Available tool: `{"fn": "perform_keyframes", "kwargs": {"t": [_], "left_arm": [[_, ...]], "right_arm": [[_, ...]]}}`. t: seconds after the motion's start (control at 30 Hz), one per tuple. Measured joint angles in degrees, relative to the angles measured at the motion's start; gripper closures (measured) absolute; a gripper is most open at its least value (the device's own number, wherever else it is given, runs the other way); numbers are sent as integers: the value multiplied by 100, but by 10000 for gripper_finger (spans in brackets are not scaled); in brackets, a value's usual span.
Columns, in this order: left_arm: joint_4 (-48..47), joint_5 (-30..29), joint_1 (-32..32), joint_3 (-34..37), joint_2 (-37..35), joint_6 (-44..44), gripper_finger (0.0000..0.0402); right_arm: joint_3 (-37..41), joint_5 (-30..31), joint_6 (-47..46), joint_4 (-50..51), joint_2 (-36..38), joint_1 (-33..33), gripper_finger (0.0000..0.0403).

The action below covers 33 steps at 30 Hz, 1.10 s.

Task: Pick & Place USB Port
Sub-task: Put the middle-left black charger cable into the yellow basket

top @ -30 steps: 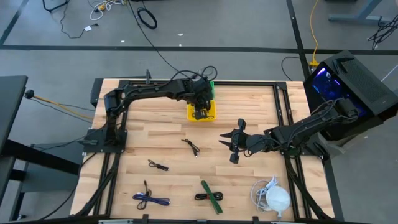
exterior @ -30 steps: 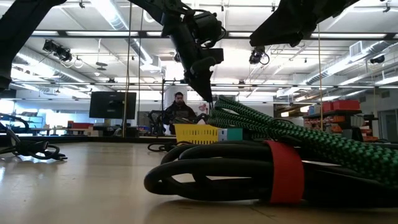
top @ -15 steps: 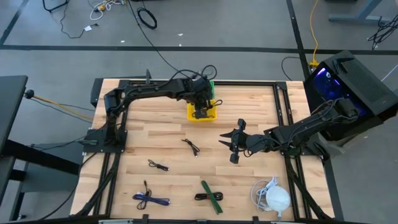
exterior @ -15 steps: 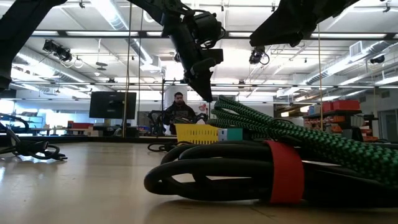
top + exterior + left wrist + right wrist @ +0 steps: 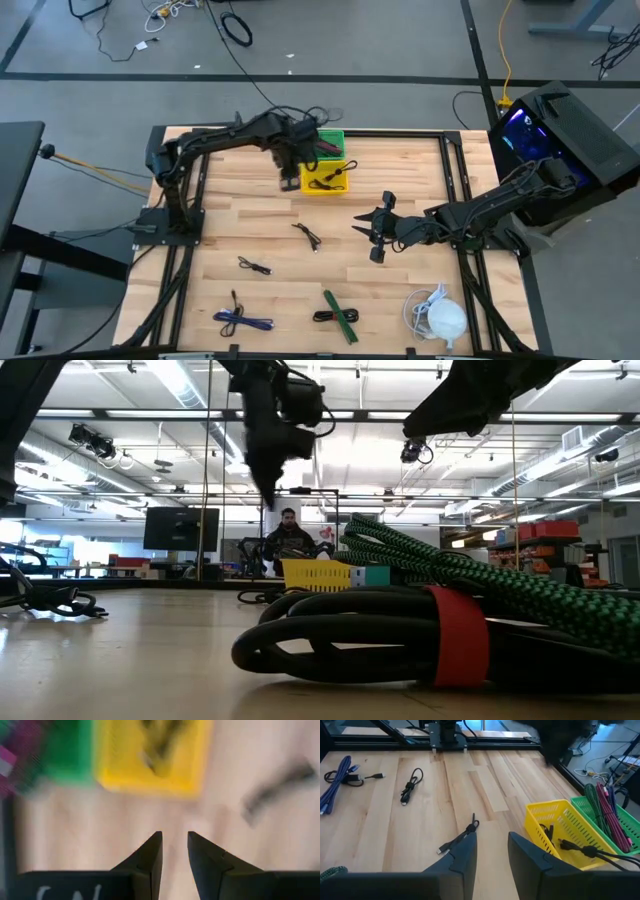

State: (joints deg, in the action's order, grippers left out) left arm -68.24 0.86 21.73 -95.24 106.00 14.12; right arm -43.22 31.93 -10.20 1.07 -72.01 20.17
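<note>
Yellow plastic marks the bin (image 5: 326, 178) we see from above at the far middle of the wooden surface (image 5: 250, 230), touching a green bin (image 5: 331, 145) behind it; a black USB cable (image 5: 334, 177) lies inside the yellow one. Our left pincer (image 5: 290, 178) hangs just beside that bin's left edge, and the right pincer (image 5: 377, 232) waits over the middle right. Loose black cables (image 5: 308, 235), a blue cable (image 5: 243, 321), a green bundle (image 5: 341, 315) and a white coil (image 5: 437, 317) lie nearer us.

From table height, the left pincer (image 5: 268, 488) hangs above the yellow bin (image 5: 318, 573), and a person (image 5: 288, 537) sits far behind.

On the left wrist, we see its pincer (image 5: 174, 851) slightly parted, holding nothing, with bare wood between the fingers and the yellow bin (image 5: 150, 757) ahead.

On the right wrist, the pincer (image 5: 492, 849) is likewise narrowly parted and empty, with the USB cable (image 5: 580, 847) in the yellow bin (image 5: 560, 837).
</note>
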Motion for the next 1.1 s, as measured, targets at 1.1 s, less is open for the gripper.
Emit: {"fn": "perform_keyframes", "kwargs": {"t": [1.1], "left_arm": [[1615, 585, -4434, 3682, -1762, -2163, 307]], "right_arm": [[0, -134, -131, -193, -2, 4, 292]]}}
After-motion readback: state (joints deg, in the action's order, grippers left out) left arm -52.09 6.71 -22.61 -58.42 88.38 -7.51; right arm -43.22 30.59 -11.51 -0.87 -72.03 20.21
